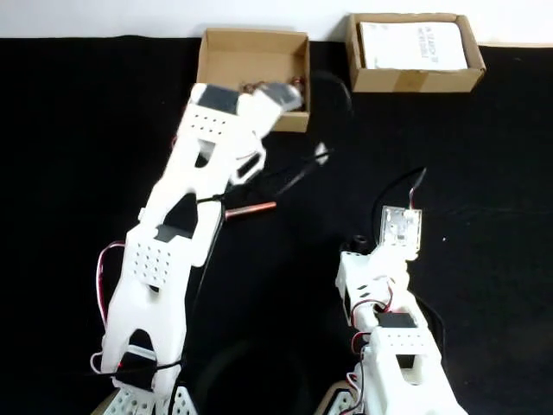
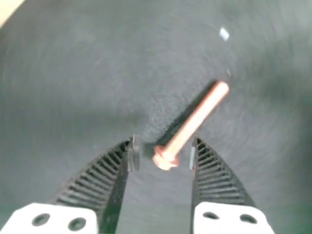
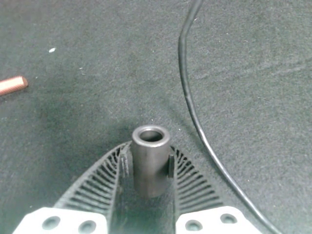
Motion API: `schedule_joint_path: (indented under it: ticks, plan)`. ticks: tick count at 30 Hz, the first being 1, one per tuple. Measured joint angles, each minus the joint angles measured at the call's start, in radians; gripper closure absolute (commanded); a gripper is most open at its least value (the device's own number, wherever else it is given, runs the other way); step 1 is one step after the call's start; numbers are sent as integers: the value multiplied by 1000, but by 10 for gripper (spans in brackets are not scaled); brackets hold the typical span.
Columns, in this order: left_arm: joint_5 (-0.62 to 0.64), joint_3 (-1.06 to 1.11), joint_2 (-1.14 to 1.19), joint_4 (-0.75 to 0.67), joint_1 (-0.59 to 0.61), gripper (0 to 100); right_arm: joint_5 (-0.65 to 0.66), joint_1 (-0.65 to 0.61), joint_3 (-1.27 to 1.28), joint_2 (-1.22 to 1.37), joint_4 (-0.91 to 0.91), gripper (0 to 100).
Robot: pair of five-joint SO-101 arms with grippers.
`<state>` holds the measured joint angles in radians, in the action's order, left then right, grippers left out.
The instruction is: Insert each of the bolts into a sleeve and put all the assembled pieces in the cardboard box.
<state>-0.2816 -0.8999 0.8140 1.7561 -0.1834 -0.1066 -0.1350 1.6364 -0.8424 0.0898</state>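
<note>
A copper bolt (image 2: 195, 122) lies on the black cloth, and its flanged head sits between the fingers of my left gripper (image 2: 163, 148). The gripper is open, with a small gap on each side of the head. In the high view the bolt (image 1: 252, 209) lies left of the table's middle, beside the left arm (image 1: 186, 225). My right gripper (image 3: 148, 157) is shut on a dark metal sleeve (image 3: 150, 168), held with its bore facing the camera. The bolt's tip (image 3: 12, 85) shows off to one side. The cardboard box (image 1: 253, 47) stands at the back, with copper pieces (image 1: 259, 87) inside.
A second cardboard box (image 1: 415, 79) holding a white packet stands at the back right. A black cable (image 3: 192, 112) runs across the cloth beside the right gripper, and cables (image 1: 294, 181) also cross between the two arms. The right arm (image 1: 389, 303) stands at the lower right.
</note>
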Motion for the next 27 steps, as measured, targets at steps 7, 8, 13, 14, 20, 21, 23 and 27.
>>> schedule_joint_path:
  ticks: [7,8,13,14,20,21,23,27]
  plan:
    - [928,206,-226,11,0,822,0,0,0,0,0,991]
    - [1040,264,-267,11,-8,821,0,0,0,0,0,991]
    - [1290,448,-361,-23,-28,821,0,0,0,0,0,991]
    - [1301,463,-361,-43,-26,821,0,0,0,0,0,991]
    - [1358,471,-270,-109,-29,821,0,0,0,0,0,991]
    - [1363,471,-247,-117,-29,821,0,0,0,0,0,991]
    - [1369,470,-210,-120,-35,821,0,0,0,0,0,991]
    - [1370,431,-170,-123,-77,821,0,0,0,0,0,991]
